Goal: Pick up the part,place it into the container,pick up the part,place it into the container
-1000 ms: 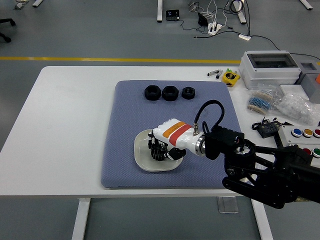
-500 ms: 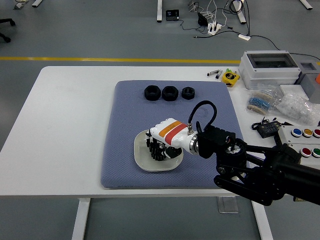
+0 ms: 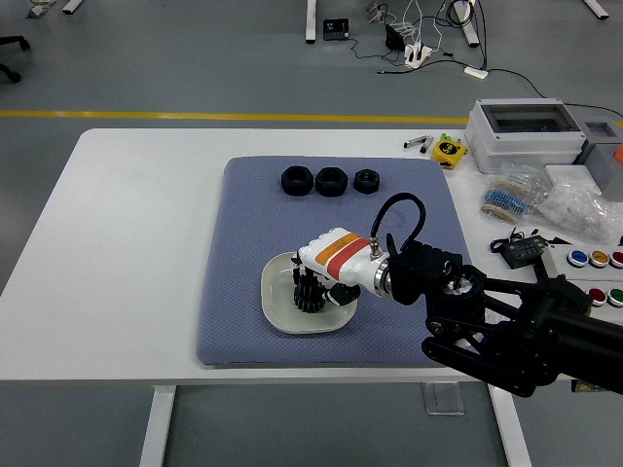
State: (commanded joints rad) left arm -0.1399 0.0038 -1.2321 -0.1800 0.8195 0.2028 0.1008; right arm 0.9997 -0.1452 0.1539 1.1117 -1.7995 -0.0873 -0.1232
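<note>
Head view: the right hand [image 3: 326, 272] hangs over the white bowl [image 3: 275, 292] on the blue mat [image 3: 243, 243], black fingers [image 3: 309, 292] curled down into the dish. Whether a part sits between them, I cannot tell; black on black hides it, and no loose part shows on the bare bit of the bowl. Three black nuts [image 3: 330, 180] wait in a row at the mat's far edge, well apart from the hand. The left hand is out of sight. My read: this is a placing step, the hand right at the container. Next it calls for opening the fingers if anything is held, lifting clear of the rim without tipping the dish, then reaching forward across the mat to one of the nuts, likely the nearest, and closing squarely on it
</note>
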